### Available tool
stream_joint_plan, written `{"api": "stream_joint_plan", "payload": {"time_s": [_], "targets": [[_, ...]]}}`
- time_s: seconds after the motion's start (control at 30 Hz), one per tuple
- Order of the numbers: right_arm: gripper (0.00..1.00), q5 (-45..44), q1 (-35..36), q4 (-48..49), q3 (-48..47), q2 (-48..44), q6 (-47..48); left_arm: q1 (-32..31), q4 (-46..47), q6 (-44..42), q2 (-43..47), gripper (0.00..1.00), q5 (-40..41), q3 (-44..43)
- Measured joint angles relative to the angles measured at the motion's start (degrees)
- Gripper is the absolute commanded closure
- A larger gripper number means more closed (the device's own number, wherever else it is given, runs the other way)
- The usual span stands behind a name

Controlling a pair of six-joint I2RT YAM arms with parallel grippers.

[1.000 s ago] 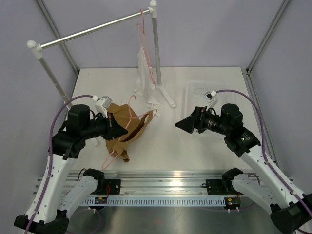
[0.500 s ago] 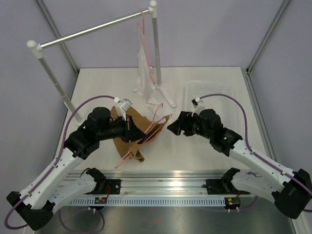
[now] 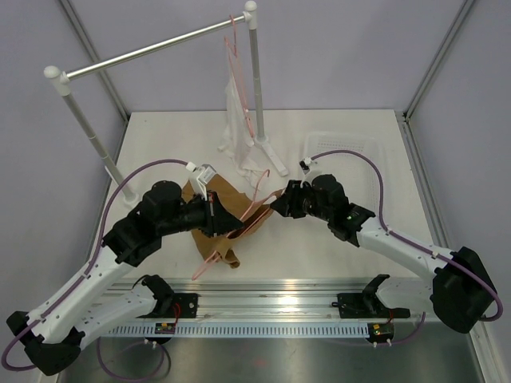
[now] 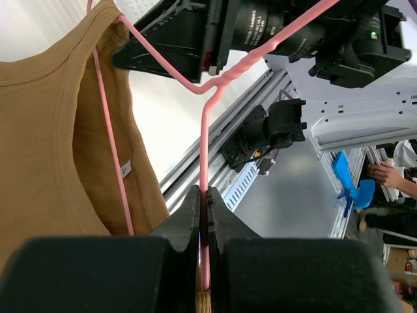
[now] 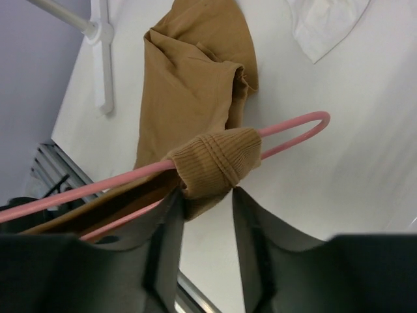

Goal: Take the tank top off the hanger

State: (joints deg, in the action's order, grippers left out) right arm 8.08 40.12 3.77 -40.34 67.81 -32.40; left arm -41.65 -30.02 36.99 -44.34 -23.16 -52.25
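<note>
The right gripper [image 5: 207,194] has moved in, half-open astride the tank top strap [image 5: 218,156]. The left gripper [image 4: 205,195] is clamped on the hanger [image 4: 203,130]. Next, I judge, the right gripper pinches the strap and slides it off.

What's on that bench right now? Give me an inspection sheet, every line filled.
Surface: white table, no spills seen.
Job's things: tank top bunched on the hanger, one strap round its end.
Clutter: white cloth hanging from the rack; clear bin.
Tools: left tool shut on the hanger; right tool open, astride the strap.
Cables: purple cable looped off each wrist, none seen snagged.
Surroundings: grey walls; a person's hand beyond the rig.
</note>
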Motion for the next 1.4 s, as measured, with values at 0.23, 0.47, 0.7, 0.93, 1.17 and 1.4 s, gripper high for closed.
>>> {"api": "stream_joint_plan", "payload": {"time_s": [0.23,0.47,0.7,0.93,1.17,1.4], "targets": [[1.00,-1.18,0.02,0.39,-0.74,1.16,2.19,-0.13,-3.50,-0.11,2.34,1.00,2.93,-1.03],[1.00,-6.58,0.04,-3.15,-3.98,0.37,4.55,-0.26,-12.26,-4.33,4.31,1.00,8.63,-5.20],[1.00,-11.96,0.09,-7.80,-13.07,2.84,9.27,-0.26,-15.50,-7.15,9.73,1.00,8.17,-5.49],[1.00,-12.02,0.39,-10.25,-14.73,6.32,9.77,-0.24,-15.63,-7.45,13.73,1.00,8.02,-6.10],[1.00,-8.79,0.39,-11.61,-14.95,6.08,9.44,-0.26,-14.32,-8.22,14.01,1.00,6.73,-6.93],[1.00,1.42,0.39,-11.39,-15.87,4.44,9.18,-0.26,5.03,-6.36,17.03,1.00,0.79,-1.60]]}}
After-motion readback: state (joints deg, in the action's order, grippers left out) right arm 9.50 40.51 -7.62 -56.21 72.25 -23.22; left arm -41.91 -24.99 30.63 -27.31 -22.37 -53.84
